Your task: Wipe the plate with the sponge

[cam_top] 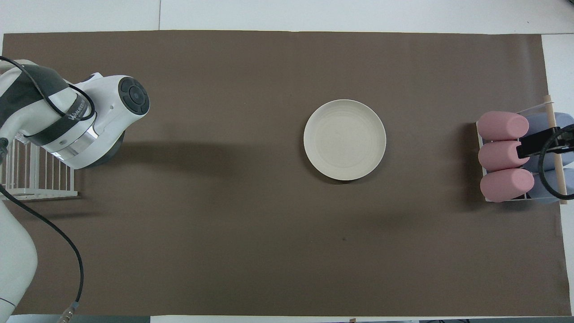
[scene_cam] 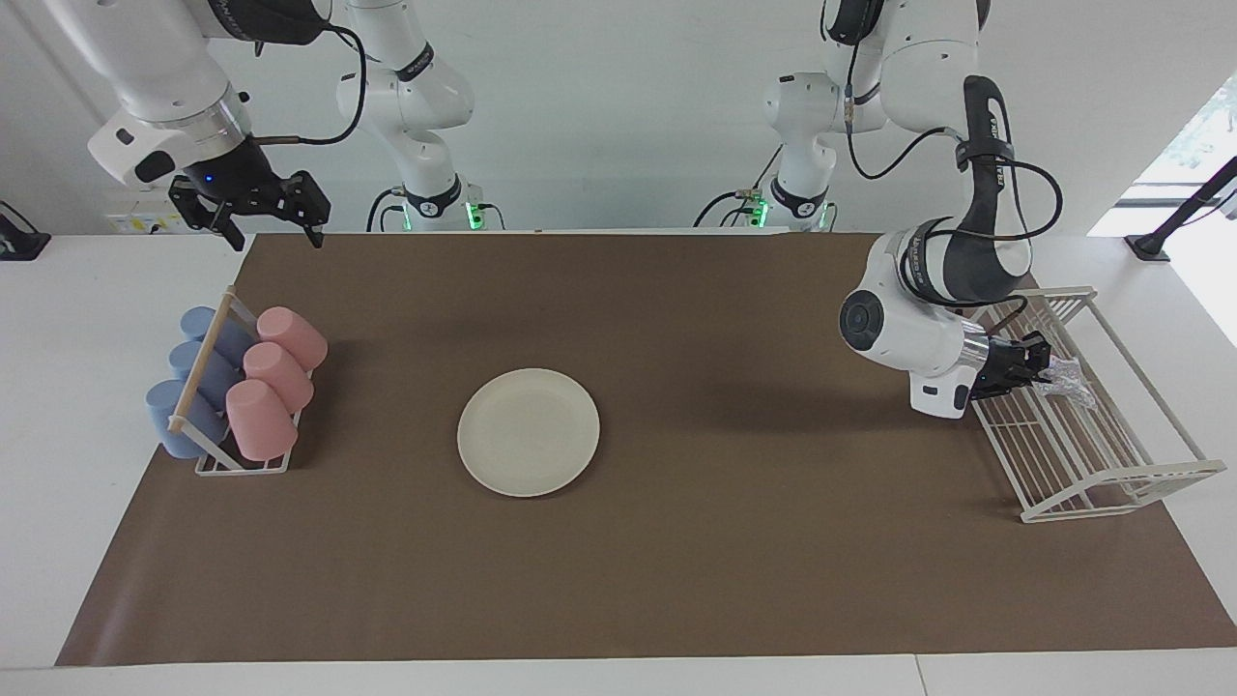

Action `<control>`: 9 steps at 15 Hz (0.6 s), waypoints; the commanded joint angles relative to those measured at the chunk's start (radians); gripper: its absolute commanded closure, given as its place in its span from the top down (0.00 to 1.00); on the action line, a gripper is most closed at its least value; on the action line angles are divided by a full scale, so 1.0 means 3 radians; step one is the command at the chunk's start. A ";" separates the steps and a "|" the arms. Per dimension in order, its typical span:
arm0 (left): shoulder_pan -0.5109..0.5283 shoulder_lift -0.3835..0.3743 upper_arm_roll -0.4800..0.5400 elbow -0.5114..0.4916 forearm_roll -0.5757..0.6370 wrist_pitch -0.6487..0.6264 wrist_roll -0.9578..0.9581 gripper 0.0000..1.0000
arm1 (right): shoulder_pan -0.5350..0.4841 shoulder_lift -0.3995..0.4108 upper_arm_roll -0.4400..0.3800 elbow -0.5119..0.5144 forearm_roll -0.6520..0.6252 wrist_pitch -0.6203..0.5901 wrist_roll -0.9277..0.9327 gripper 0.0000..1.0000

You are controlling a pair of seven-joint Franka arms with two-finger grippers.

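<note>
Facing view shows the left gripper (scene_cam: pixel 1042 374) in the air over the white wire rack (scene_cam: pixel 1111 483) at the left arm's end of the table (scene_cam: pixel 58 406), its tip right at the sponge (scene_cam: pixel 1068 380), a silvery glittery pad that has come down along with it; the wrist and the rack's wires crowd the jaws, so I cannot tell whether they are clamped on the sponge, merely touching it, or parted beside it. From overhead that gripper is hidden under the arm's bulky white wrist, with only a bit of the sponge showing, and the rack (cam_top: pixel 27 194) is cut off by the frame's edge. The plate (scene_cam: pixel 529 431) lies flat and bare on the brown mat (scene_cam: pixel 676 580) near the middle of the table, well apart from the rack. The right gripper (scene_cam: pixel 273 235) waits in the air over the corner of the mat nearest the right arm's base, jaws spread apart and holding nothing (overhead, only a dark sliver of it shows, over the cups). At that end a small stand (scene_cam: pixel 242 466) with a wooden rod holds three pink cups (scene_cam: pixel 275 379) and several blue cups (scene_cam: pixel 188 382) lying on their sides; the blue ones are partly masked by the pink.
</note>
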 commanded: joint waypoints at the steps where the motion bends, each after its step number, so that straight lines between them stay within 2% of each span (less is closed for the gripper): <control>1: -0.0004 0.0021 0.0011 0.0023 0.0042 0.0028 -0.0047 1.00 | 0.0003 -0.0019 -0.0009 0.0010 -0.0033 -0.0032 -0.0054 1.00; 7: 0.0007 0.0000 0.0000 0.0038 0.0007 0.0058 -0.0017 1.00 | 0.0003 -0.0019 -0.0009 0.0010 -0.0033 0.0018 0.0002 1.00; 9: 0.0022 -0.0041 -0.0005 0.0074 -0.0146 0.0094 0.0075 1.00 | 0.0018 -0.0019 -0.0004 0.0015 -0.0033 0.0095 0.0022 1.00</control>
